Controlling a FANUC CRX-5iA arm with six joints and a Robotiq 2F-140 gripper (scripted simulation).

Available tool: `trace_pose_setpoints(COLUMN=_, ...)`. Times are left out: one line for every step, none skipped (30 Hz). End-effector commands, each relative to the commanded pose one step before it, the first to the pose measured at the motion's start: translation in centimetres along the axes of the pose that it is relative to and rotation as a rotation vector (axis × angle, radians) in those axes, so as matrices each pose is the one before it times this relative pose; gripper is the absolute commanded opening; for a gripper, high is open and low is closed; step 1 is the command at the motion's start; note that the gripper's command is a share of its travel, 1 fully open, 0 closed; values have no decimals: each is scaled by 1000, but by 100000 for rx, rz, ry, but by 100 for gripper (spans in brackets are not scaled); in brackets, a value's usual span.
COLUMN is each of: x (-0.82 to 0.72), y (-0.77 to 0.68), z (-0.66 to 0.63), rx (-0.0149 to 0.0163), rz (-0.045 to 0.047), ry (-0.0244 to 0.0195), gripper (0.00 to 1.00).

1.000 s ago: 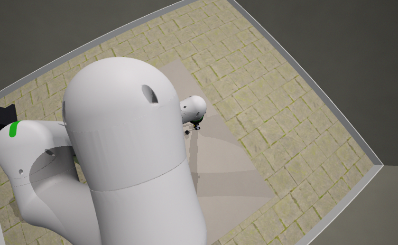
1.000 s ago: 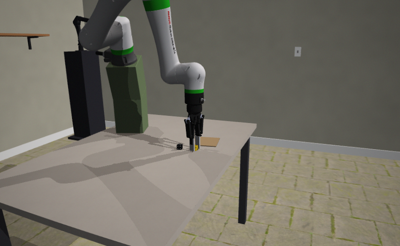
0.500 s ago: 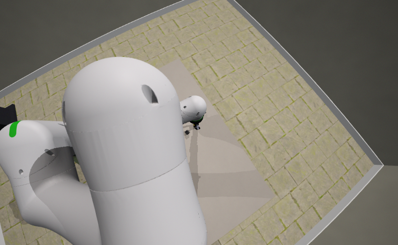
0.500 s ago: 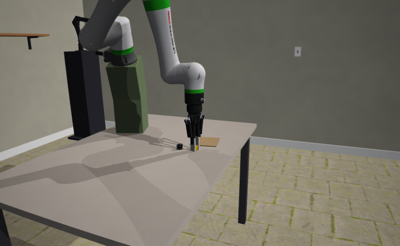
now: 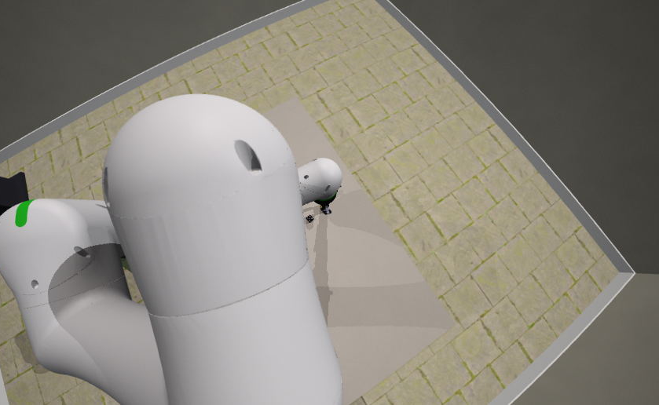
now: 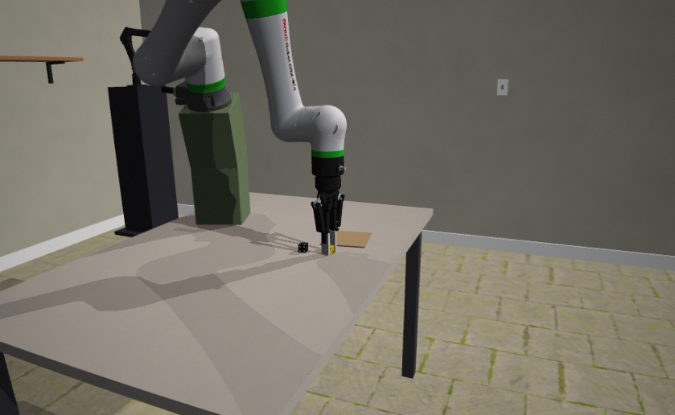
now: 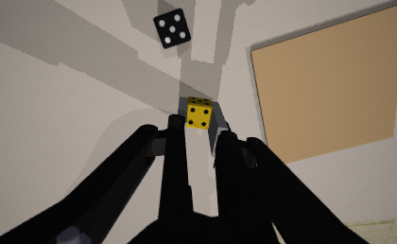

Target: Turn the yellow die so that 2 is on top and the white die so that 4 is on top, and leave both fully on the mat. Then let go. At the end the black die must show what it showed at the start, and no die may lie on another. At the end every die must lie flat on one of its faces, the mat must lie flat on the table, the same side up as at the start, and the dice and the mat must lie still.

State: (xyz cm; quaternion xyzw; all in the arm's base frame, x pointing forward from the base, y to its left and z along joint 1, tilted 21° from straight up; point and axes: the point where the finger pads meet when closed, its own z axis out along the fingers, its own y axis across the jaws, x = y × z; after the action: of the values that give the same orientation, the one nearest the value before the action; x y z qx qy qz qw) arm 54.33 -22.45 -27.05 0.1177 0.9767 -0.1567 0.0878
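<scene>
Clamping a small yellow die with black pips, the black two-finger gripper stands narrowly closed just off the tan square mat, on the grey table top. The die's four-pip face meets the wrist camera. A black die with white pips shows five nearby. Red lettering on the white arm is too small to read.
</scene>
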Motion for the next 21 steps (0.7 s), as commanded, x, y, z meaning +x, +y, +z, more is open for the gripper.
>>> trace_pose_setpoints(x=-4, y=6, z=0, rx=-9, rz=4, ry=-6, gripper=13)
trace_pose_setpoints(x=0, y=0, z=0, rx=0, rz=0, ry=0, gripper=13)
trace_pose_setpoints(x=0, y=0, z=0, rx=0, rz=0, ry=0, gripper=13)
trace_pose_setpoints(x=0, y=0, z=0, rx=0, rz=0, ry=0, gripper=13)
trace_pose_setpoints(x=0, y=0, z=0, rx=0, rz=0, ry=0, gripper=13)
trace_pose_setpoints(x=0, y=0, z=0, rx=0, rz=0, ry=0, gripper=13)
trace_pose_setpoints(x=0, y=0, z=0, rx=0, rz=0, ry=0, gripper=13)
trace_pose_setpoints(x=0, y=0, z=0, rx=0, rz=0, ry=0, gripper=13)
trace_pose_setpoints(x=0, y=0, z=0, rx=0, rz=0, ry=0, gripper=13)
trace_pose_setpoints(x=0, y=0, z=-9, rx=0, rz=0, ry=0, gripper=13)
trace_pose_setpoints(x=-1, y=0, z=-56, rx=1, rz=0, ry=0, gripper=13)
trace_pose_setpoints(x=-1, y=0, z=-139, rx=1, rz=0, ry=0, gripper=13)
trace_pose_setpoints(x=0, y=0, z=0, rx=0, rz=0, ry=0, gripper=13)
trace_pose_setpoints(x=0, y=0, z=0, rx=0, rz=0, ry=0, gripper=13)
trace_pose_setpoints(x=1, y=0, z=-247, rx=-1, rz=0, ry=0, gripper=13)
trace_pose_setpoints(x=-1, y=0, z=-356, rx=1, rz=0, ry=0, gripper=13)
trace_pose_setpoints(x=0, y=0, z=-466, rx=0, rz=0, ry=0, gripper=13)
trace_pose_setpoints(x=0, y=0, z=-561, rx=0, rz=0, ry=0, gripper=13)
trace_pose_setpoints(x=1, y=0, z=-637, rx=-2, rz=0, ry=1, gripper=13)
trace_pose_setpoints(x=-2, y=-1, z=-689, rx=2, rz=0, ry=-1, gripper=13)
trace_pose_setpoints(x=0, y=0, z=-724, rx=0, rz=0, ry=0, gripper=13)
